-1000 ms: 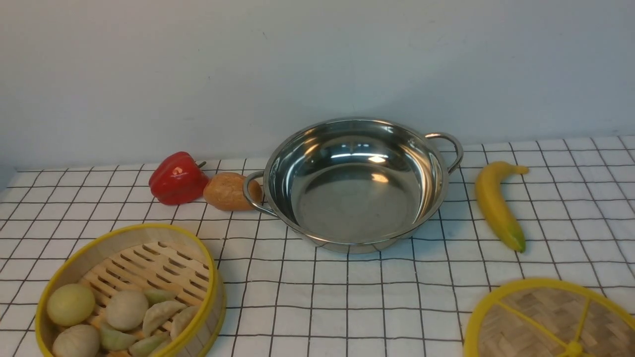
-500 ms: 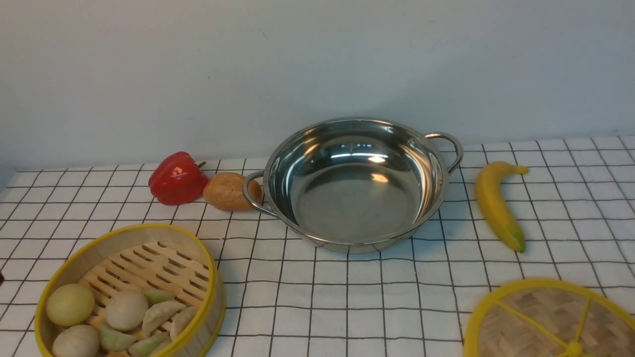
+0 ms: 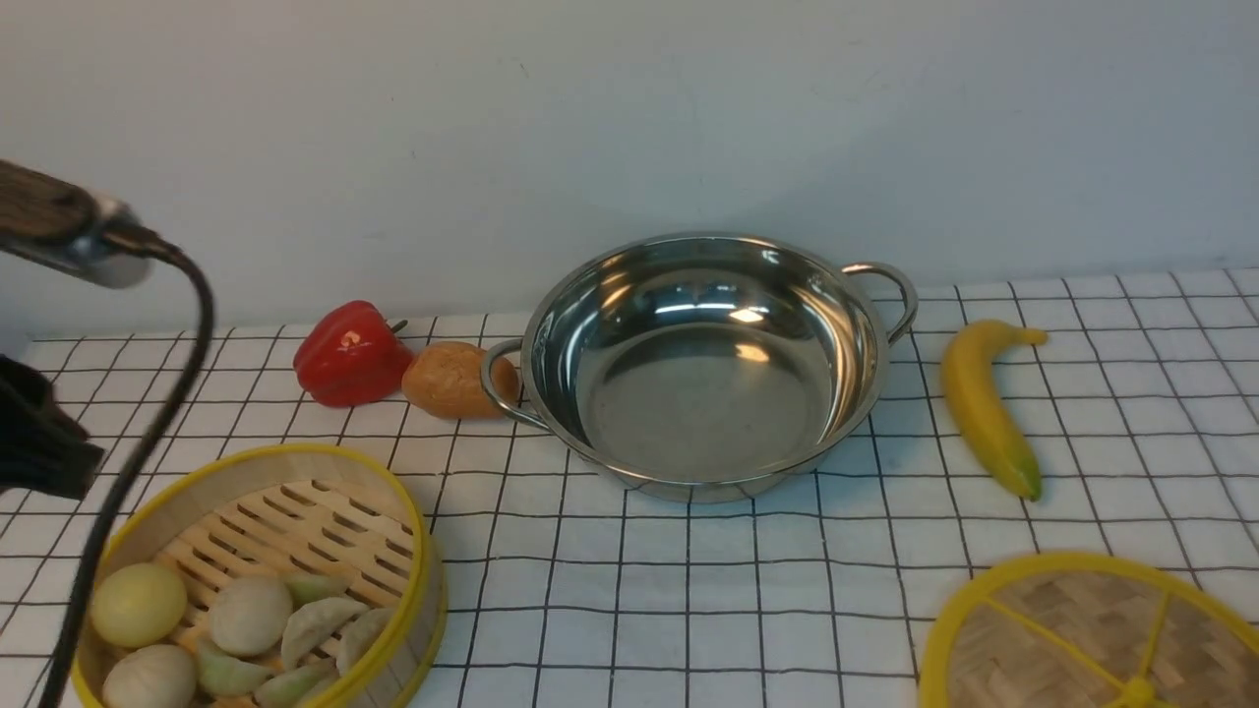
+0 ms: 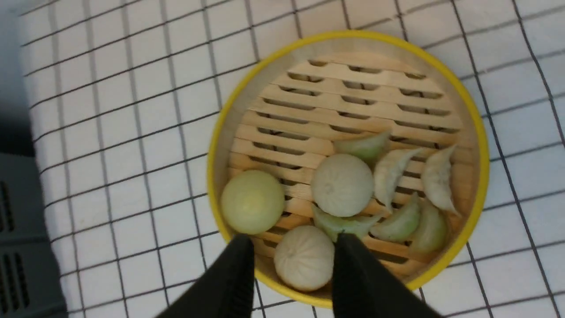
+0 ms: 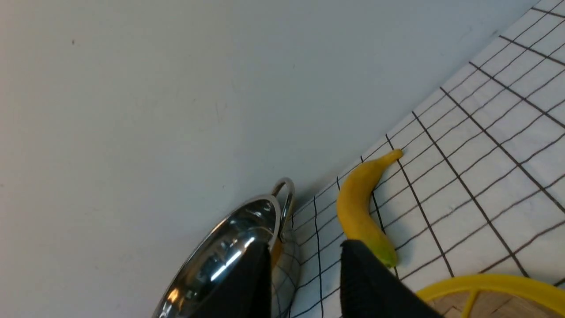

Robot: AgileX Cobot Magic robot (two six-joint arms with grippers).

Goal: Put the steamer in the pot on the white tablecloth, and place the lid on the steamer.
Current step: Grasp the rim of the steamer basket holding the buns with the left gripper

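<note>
- Tablecloth [image 3: 689, 610]: white with a black grid, spread beneath both grippers and carrying every item listed.
- Pot [image 3: 703, 413]: shiny steel, 2 loop handles, nothing in it. It stands on the cloth well ahead of the left gripper and off to its right, and ahead of the right gripper on its left.
- Steamer [image 3: 295, 521]: bamboo with a yellow rim and a slatted floor. It sits on the cloth directly under the left gripper, well apart from the pot.
- Lid [image 3: 1062, 629]: woven disc with a yellow rim and spokes, flat on the cloth. It lies close below the right gripper, well apart from the steamer and the pot.
- Left gripper [image 4: 295, 238]: 2 black fingers spread, pinching nothing, hanging over the steamer's near rim.
- Right gripper [image 5: 304, 245]: fingers spread, nothing between them, aimed toward the pot's right handle and the banana.
- Banana [image 3: 984, 413]: ahead of the right gripper, beside the pot's right handle.
- Red pepper [image 3: 349, 354]: ahead of the left gripper, beyond the steamer.
- Brown lump [image 3: 448, 379]: between the pepper and the pot's left handle.
- Buns [image 4: 342, 185]: 3, with greenish dumplings [image 4: 399, 221], bunched on the steamer floor under the left fingertips.
</note>
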